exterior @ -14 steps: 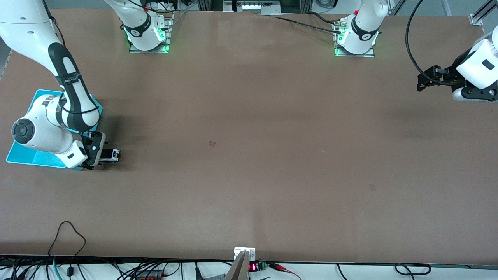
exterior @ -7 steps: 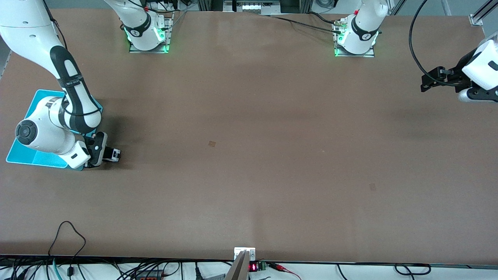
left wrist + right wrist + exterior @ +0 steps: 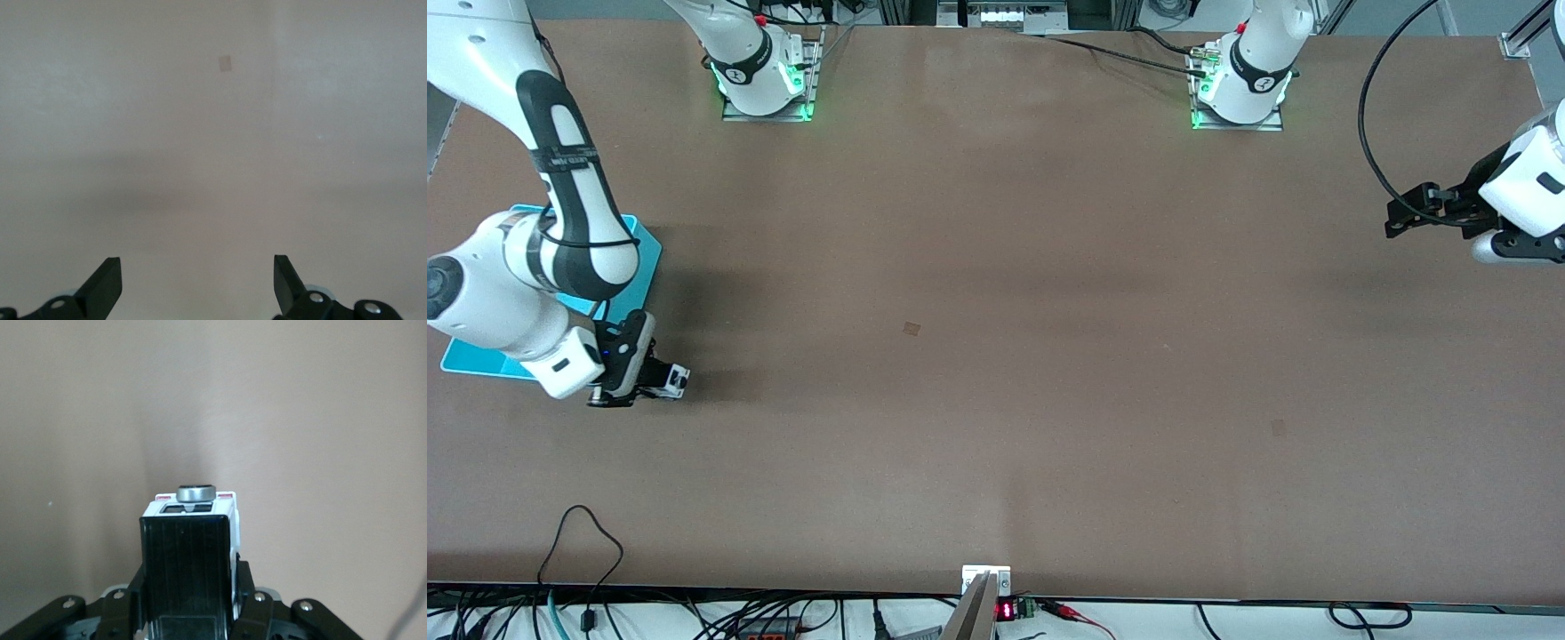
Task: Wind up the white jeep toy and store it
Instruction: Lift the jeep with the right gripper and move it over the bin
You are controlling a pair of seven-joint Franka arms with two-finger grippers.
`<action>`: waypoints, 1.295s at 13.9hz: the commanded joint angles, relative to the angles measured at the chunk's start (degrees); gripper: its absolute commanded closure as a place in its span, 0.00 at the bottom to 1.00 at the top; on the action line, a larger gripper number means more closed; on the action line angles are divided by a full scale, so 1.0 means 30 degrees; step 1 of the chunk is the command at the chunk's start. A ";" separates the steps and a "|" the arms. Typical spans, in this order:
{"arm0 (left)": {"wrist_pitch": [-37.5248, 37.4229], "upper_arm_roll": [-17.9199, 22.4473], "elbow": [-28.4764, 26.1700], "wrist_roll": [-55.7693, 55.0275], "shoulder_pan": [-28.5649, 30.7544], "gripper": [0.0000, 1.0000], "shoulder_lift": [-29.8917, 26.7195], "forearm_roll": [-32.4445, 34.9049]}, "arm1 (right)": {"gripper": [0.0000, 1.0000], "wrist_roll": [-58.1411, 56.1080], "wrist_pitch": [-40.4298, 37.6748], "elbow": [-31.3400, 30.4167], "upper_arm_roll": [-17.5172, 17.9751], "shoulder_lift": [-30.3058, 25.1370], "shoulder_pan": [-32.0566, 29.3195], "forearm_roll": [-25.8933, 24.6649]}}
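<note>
right gripper (image 3: 660,380) clamps white jeep toy (image 3: 671,380); left gripper (image 3: 1400,213) waits, spread

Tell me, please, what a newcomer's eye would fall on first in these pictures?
First the right gripper at the right arm's end of the table, shut on the white jeep toy, whose black roof stands in the lower middle of the right wrist view. Right beside it lies the turquoise bin, partly hidden under the right arm. The left gripper waits open over the bare table at the left arm's end.
</note>
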 commanded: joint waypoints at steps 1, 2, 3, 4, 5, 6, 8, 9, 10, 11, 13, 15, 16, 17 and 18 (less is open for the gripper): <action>0.0234 -0.0110 0.0129 0.0096 0.0131 0.00 -0.0120 -0.0278 | 1.00 0.1959 -0.0940 0.0130 -0.0010 -0.1268 -0.0204 0.0447; 0.0147 -0.0198 0.0158 -0.0136 0.0131 0.00 -0.0178 -0.0278 | 1.00 0.3071 -0.1582 0.0129 -0.0214 -0.1680 -0.0262 0.0389; 0.0060 -0.0199 0.0159 0.0065 0.0131 0.00 -0.0237 -0.0278 | 1.00 0.4184 -0.2052 0.0129 -0.0535 -0.2090 -0.0291 0.0359; 0.0001 -0.0228 0.0188 0.0154 0.0131 0.00 -0.0238 -0.0278 | 1.00 0.5443 -0.2695 0.0100 -0.1002 -0.2500 -0.0263 0.0330; 0.0000 -0.0228 0.0391 0.0154 0.0131 0.00 -0.0238 -0.0307 | 1.00 0.6702 -0.3369 0.0071 -0.1500 -0.2852 -0.0320 0.0330; -0.0029 -0.0257 0.0393 0.0154 0.0044 0.00 -0.0122 -0.0307 | 1.00 0.7759 -0.3897 0.0042 -0.2027 -0.3001 -0.0350 0.0330; -0.0322 -0.0316 0.0422 0.0125 -0.0336 0.00 0.0025 -0.0278 | 1.00 0.9257 -0.4107 -0.0075 -0.3111 -0.3237 -0.0350 0.0300; -0.0235 -0.0403 0.0480 0.0125 -0.0628 0.00 0.0258 -0.0307 | 1.00 1.0279 -0.4079 -0.0134 -0.3783 -0.3208 -0.0379 0.0242; -0.0234 -0.0433 0.0510 0.0154 -0.0718 0.00 0.0318 -0.0307 | 1.00 1.1391 -0.4049 -0.0308 -0.4312 -0.3208 -0.0380 0.0097; -0.0176 -0.0462 0.0510 0.0154 -0.0806 0.00 0.0348 -0.0307 | 1.00 1.2563 -0.4078 -0.0455 -0.4694 -0.3208 -0.0380 0.0066; -0.0322 -0.0462 0.0510 0.0125 -0.1303 0.00 0.0348 -0.0249 | 1.00 1.4701 -0.4021 -0.0923 -0.5427 -0.3091 -0.0350 0.0037; -0.0264 -0.0462 0.0539 0.0125 -0.1392 0.00 0.0348 -0.0336 | 1.00 1.6871 -0.4020 -0.1566 -0.5781 -0.3032 -0.0350 0.0037; -0.0264 -0.0520 0.0511 0.0096 -0.1480 0.00 0.0319 -0.0366 | 1.00 1.8012 -0.3904 -0.1918 -0.5782 -0.2974 -0.0379 -0.0079; -0.0293 -0.0579 0.0568 0.0125 -0.1394 0.00 0.0232 -0.0366 | 1.00 1.9039 -0.3816 -0.2240 -0.5782 -0.2915 -0.0409 -0.0283; -0.0351 -0.0521 0.0743 0.0154 -0.1306 0.00 0.0231 -0.0366 | 1.00 1.9629 -0.3670 -0.2563 -0.5811 -0.2828 -0.0409 -0.0518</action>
